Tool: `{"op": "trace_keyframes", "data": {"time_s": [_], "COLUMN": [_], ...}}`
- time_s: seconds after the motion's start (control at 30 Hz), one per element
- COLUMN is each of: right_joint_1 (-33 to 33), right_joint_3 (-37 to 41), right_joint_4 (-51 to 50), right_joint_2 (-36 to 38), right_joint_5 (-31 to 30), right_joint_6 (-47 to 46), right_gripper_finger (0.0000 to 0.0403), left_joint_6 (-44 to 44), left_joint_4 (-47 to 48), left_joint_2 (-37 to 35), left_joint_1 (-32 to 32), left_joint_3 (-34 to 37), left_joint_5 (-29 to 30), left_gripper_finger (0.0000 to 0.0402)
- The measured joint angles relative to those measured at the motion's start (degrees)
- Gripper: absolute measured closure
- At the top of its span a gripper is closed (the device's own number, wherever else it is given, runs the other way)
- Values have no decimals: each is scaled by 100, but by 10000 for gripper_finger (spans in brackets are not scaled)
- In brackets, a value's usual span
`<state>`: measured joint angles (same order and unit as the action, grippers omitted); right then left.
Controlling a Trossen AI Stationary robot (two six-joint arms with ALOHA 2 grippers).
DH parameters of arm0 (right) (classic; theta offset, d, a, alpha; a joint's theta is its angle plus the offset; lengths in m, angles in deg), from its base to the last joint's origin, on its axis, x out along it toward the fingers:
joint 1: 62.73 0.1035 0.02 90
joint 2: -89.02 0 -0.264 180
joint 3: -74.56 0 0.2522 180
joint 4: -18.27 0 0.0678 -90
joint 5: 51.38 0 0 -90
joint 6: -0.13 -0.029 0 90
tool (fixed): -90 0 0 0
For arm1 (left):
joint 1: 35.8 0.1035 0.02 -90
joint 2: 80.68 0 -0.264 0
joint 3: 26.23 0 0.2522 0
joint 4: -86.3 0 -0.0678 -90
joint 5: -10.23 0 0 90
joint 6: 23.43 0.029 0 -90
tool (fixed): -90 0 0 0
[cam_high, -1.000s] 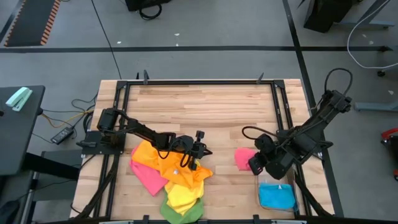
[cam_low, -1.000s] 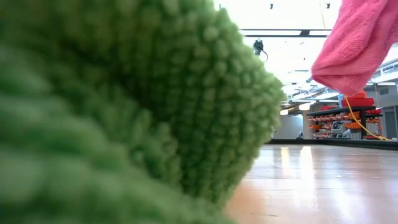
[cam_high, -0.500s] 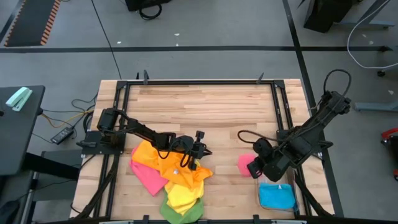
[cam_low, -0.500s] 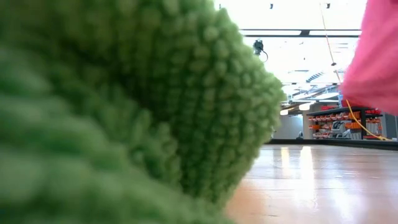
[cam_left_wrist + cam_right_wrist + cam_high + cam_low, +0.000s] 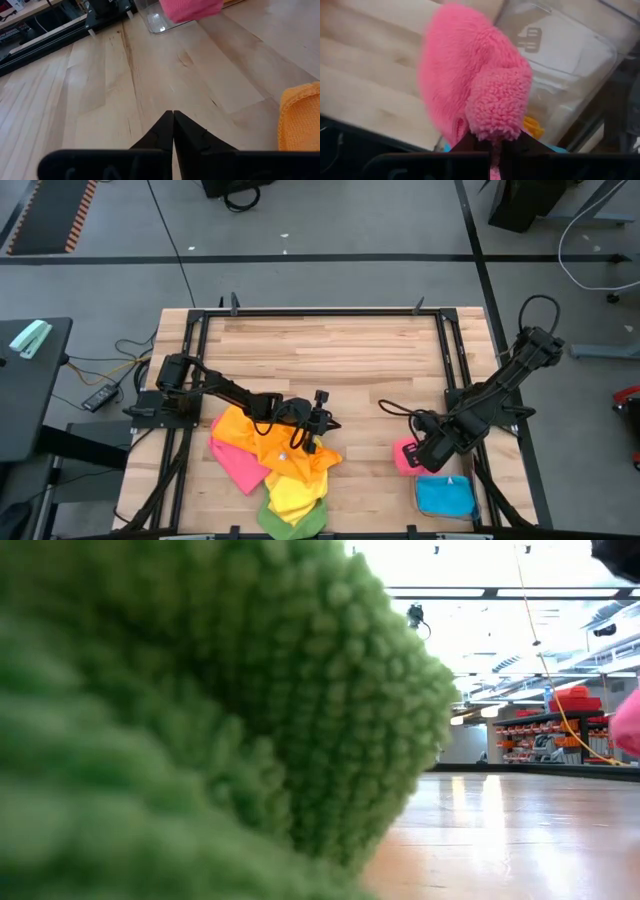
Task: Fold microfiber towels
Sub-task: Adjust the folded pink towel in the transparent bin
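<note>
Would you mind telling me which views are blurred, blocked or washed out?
Low view: green towel pressed against the lens fills most of the frame, ceiling lights overexposed. Right wrist view: pink towel blocks much of the scene, background soft. High view: evenly lit and sharp.

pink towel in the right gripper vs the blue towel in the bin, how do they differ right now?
The pink towel hangs bunched from the shut right gripper, off the table; the blue towel lies flat in the clear plastic bin. Pink sits beside the bin toward the table's middle; blue is inside it. In the high view pink shows smaller. Both are plain bright microfiber.
</note>
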<state>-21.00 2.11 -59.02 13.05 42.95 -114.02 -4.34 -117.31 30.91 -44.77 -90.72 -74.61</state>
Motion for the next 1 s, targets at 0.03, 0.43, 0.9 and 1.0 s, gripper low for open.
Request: {"op": "trace_keyframes", "data": {"time_s": [0.03, 0.43, 0.9, 1.0], "right_joint_1": [0, -50, -50, -49], "right_joint_3": [107, 1016, 1087, 1321], "right_joint_4": [68, 620, -264, -71], "right_joint_2": [2, 2, -37, -122], "right_joint_5": [34, 964, 1222, 1342], "right_joint_6": [-38, -516, -570, -517], "right_gripper_finger": [393, 393, 393, 393], "left_joint_6": [0, -1, 0, 0], "left_joint_4": [0, -2, 0, 5], "left_joint_2": [0, 0, 0, 0], "left_joint_1": [0, 0, 0, 0], "left_joint_3": [0, 1, 1, 0], "left_joint_5": [-1, 0, 0, 1], "left_gripper_finger": [378, 390, 384, 389]}}
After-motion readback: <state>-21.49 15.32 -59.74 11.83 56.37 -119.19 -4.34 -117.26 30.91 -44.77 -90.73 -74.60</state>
